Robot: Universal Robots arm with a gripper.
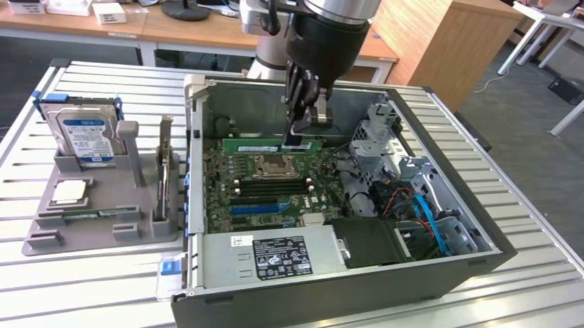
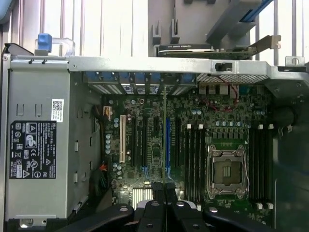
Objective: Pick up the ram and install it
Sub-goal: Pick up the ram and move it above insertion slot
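Observation:
The ram is a long thin green stick held level inside the open computer case, just beyond the CPU socket in the exterior view. My gripper reaches down from above and is shut on the ram near its end on the exterior view's right. In the wrist view the ram appears edge-on as a thin line running out from between my fingertips, over the motherboard. Black memory slots flank the socket. Whether the ram touches a slot I cannot tell.
A grey power supply fills the case's near end, and drive bays with blue cables line the exterior view's right. At the exterior view's left, a grey holder carries a hard drive, an upright expansion card and a CPU.

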